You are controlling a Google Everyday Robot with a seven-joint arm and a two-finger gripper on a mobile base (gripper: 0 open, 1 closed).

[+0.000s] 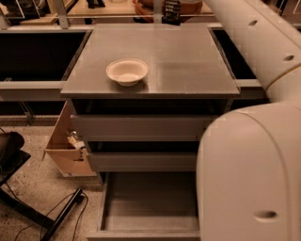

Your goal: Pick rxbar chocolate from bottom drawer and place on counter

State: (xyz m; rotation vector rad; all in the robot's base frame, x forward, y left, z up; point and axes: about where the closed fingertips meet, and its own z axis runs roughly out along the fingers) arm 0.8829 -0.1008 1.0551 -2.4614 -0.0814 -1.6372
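Setting: grey drawer cabinet (pixel 141 127) on a speckled floor (pixel 42 183), with dark open bins (pixel 33 52) on either side and a cardboard box (pixel 66 146) leaning at its left flank.
Tool: the tool (pixel 171 12) is at the top of the picture, at the end of the white arm (pixel 249 160), which fills the right side. The tool is clamped on the dark shape at the top edge.
Table: the cabinet's flat grey top, the table (pixel 188 61), spreads from right under the tool towards the camera. A white bowl (pixel 127 71) sits on it, nearer the camera than the tool, to its left and well apart from it.
Bottom drawer: the bottom drawer (pixel 150 202) is pulled out, far below the tool and on the camera's side. The part of its inside that shows holds nothing, and its right part is hidden behind the arm.
Chocolate bar: no chocolate bar shows in the drawer. The dark shape at the tool bears pale marks and must be it, so I judge it to be up at the tool, over the table's far edge.
Step in hand: by my judgement, setting the bar down on the table.
Doing it well: come straight down onto bare table just on the near side of the tool. Stay clear of the bowl to the left, and get the flat bar low before release so it cannot slip off the far edge. Then lift away vertically.
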